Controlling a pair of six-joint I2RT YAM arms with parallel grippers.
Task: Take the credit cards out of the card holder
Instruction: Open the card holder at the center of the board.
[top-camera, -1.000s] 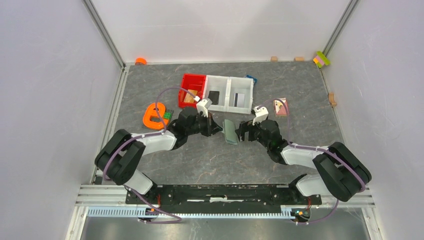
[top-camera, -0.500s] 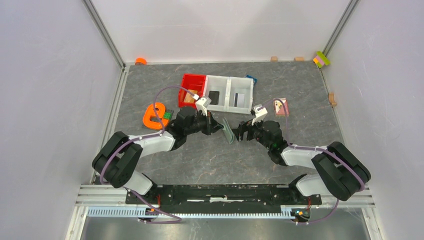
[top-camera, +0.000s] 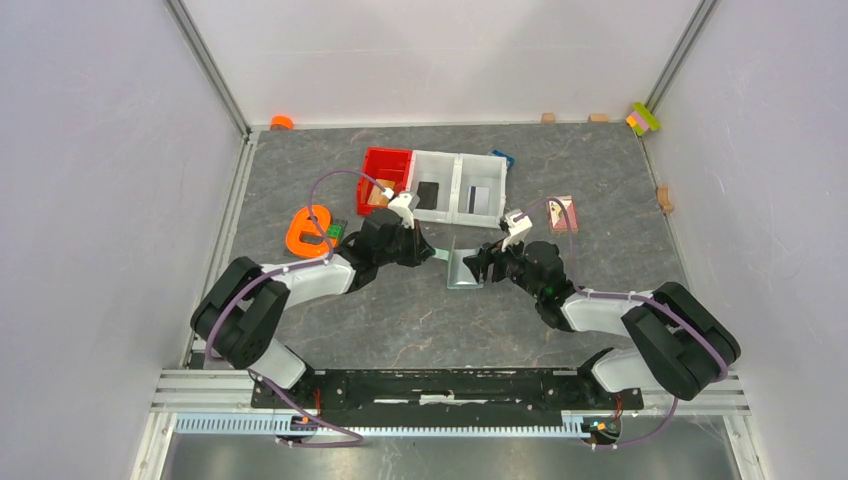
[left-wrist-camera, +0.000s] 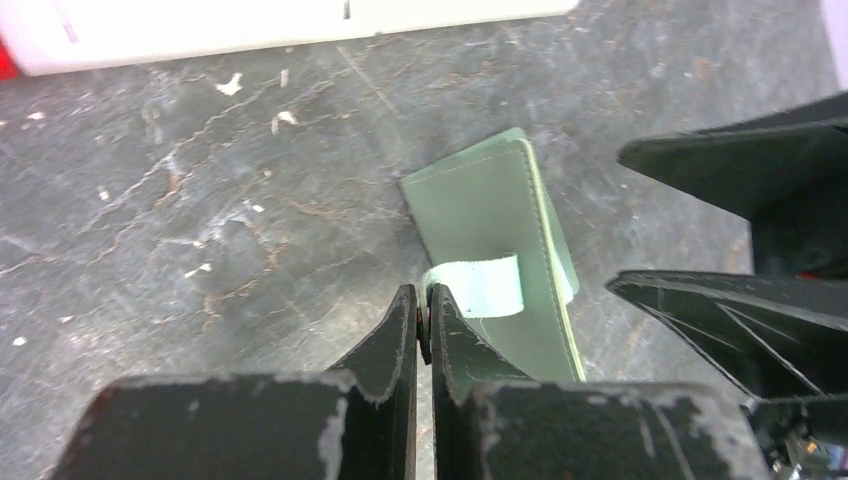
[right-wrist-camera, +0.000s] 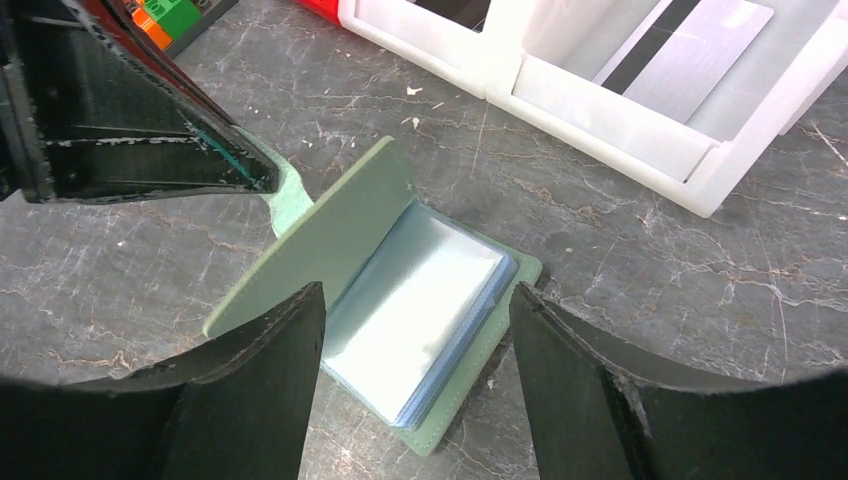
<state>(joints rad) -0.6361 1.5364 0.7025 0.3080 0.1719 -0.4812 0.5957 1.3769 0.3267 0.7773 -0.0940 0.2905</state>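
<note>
The sage-green card holder (top-camera: 462, 270) lies open on the grey table between my two grippers. My left gripper (left-wrist-camera: 424, 308) is shut on its small pale tab (left-wrist-camera: 482, 287) and holds the cover (right-wrist-camera: 325, 245) raised. Inside shows a stack of pale blue-white pockets (right-wrist-camera: 420, 300); I cannot tell separate credit cards in it. My right gripper (right-wrist-camera: 415, 297) is open just above the holder, one finger on each side of that stack, gripping nothing. A grey card with a black stripe (right-wrist-camera: 690, 45) lies in a white bin.
A red bin (top-camera: 385, 178) and two white bins (top-camera: 458, 188) stand just behind the holder. An orange object (top-camera: 308, 232) lies to the left. A pink flat item (top-camera: 562, 213) lies to the right. Small blocks line the back and right walls.
The left gripper pulled the tab to the left, and the holder went from shut and tilted to open on the table. The right gripper's jaws have narrowed around the inner stack.
</note>
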